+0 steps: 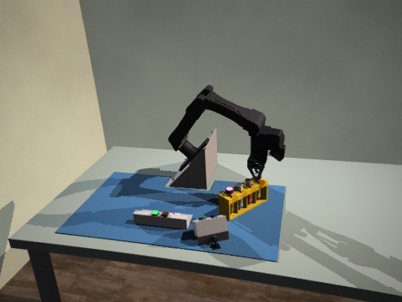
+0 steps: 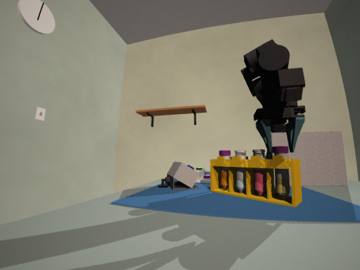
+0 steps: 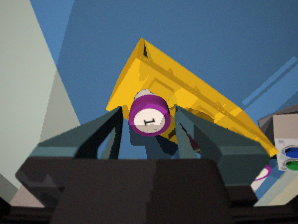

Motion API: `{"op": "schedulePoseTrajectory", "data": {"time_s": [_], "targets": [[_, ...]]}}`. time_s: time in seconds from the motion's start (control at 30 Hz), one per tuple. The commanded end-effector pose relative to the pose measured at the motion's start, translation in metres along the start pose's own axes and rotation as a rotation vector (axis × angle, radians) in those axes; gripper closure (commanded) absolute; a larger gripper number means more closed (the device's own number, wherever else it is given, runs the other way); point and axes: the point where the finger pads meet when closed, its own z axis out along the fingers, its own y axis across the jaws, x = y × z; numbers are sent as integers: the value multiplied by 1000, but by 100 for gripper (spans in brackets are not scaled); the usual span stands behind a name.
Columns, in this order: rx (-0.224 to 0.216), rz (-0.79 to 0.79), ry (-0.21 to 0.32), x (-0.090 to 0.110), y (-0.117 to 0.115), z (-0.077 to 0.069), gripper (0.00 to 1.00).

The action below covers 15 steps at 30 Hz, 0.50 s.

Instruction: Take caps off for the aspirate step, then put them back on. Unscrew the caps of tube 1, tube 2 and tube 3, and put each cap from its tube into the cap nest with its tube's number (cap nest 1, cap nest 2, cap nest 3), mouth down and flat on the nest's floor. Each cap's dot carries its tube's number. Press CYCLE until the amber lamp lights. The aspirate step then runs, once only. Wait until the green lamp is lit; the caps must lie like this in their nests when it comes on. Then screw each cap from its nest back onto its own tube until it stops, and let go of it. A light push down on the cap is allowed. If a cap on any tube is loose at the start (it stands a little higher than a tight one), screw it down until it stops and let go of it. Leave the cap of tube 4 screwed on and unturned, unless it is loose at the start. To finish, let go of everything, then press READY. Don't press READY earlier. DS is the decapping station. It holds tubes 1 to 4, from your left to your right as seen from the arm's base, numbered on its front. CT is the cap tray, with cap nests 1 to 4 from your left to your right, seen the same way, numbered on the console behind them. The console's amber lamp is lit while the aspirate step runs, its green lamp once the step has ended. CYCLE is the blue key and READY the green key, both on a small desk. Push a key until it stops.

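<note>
The yellow decapping station (image 1: 224, 208) (image 2: 249, 163) (image 3: 200, 92) stands on the blue mat. The purple cap with dot 1 (image 3: 148, 119) (image 2: 280, 148) sits on tube 1 at the station's end nearest the arm. My gripper (image 3: 148, 111) (image 2: 281, 152) (image 1: 256, 177) is open and straddles this cap, with a small gap on each side. The two middle tubes (image 2: 240, 153) (image 2: 259, 152) show bare threaded necks. Tube 4's cap (image 2: 225, 153) (image 1: 229, 189) is on its tube. The small desk (image 1: 211, 228) carries the blue key (image 3: 291, 150) and the green key (image 3: 292, 165).
The long grey cap tray (image 1: 162, 220) lies left of the desk, with a green spot (image 1: 155, 213) on top. A purple-rimmed cap (image 3: 262, 173) shows at the wrist view's right edge. A grey wedge (image 1: 200, 167) stands by the arm's base.
</note>
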Motion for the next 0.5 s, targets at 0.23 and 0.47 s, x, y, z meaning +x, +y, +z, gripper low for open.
{"op": "schedulePoseTrajectory", "data": {"time_s": [0.23,0.47], "targets": [[9,-149,-18,-3,-2,-7,51],[9,-149,-18,-3,-2,-7,100]]}}
